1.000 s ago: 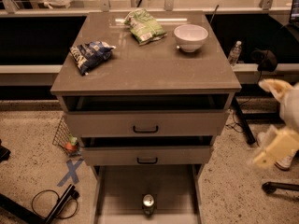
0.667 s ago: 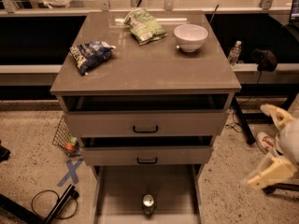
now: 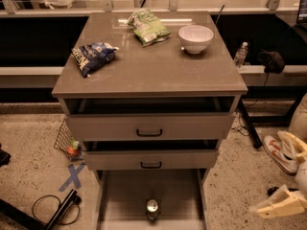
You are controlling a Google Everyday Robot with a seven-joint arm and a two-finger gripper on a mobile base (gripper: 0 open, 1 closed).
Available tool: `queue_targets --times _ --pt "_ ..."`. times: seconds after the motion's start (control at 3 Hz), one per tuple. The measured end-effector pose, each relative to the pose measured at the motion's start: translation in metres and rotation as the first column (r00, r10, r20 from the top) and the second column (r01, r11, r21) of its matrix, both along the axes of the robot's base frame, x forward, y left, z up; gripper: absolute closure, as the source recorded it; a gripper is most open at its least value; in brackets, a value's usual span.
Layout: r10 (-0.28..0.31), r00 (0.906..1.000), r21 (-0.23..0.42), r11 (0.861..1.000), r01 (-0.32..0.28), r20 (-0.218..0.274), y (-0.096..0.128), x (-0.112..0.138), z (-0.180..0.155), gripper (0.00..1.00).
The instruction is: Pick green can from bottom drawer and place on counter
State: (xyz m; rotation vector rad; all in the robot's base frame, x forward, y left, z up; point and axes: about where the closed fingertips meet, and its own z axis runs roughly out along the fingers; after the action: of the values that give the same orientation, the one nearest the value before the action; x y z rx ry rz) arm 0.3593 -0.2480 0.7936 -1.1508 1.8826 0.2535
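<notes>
The green can (image 3: pixel 152 210) stands upright on the floor of the open bottom drawer (image 3: pixel 124 195), near its front middle; its silver top faces me. The counter (image 3: pixel 148 68) is the grey-brown top of the cabinet above. My gripper (image 3: pixel 288 176) is at the far right edge of the camera view, beside the cabinet and well to the right of the can. Its cream fingers (image 3: pixel 278 206) are spread apart and hold nothing.
On the counter lie a blue snack bag (image 3: pixel 91 56), a green snack bag (image 3: pixel 147 27) and a white bowl (image 3: pixel 195 37). The two upper drawers (image 3: pixel 149 127) are partly pulled out. A shoe (image 3: pixel 274 153), cables (image 3: pixel 53 210) and a water bottle (image 3: pixel 241 54) surround the cabinet.
My gripper has moved downward along the right edge, from level with the upper drawers to level with the bottom drawer. The can and the counter items have not moved.
</notes>
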Motion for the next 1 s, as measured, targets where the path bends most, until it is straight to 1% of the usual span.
queue_targets --times 0.33,0.67,1.0 --pt "0.011 0.9999 -0.012 1.0 -0.011 -0.001 0.002 0.002 0.0 0.0" --pt "0.027 0.9992 0.017 0.999 -0.027 -0.03 0.01 0.011 -0.023 0.0" --pt "0.052 0.9972 0.082 0.996 -0.048 -0.054 0.031 0.02 -0.069 0.0"
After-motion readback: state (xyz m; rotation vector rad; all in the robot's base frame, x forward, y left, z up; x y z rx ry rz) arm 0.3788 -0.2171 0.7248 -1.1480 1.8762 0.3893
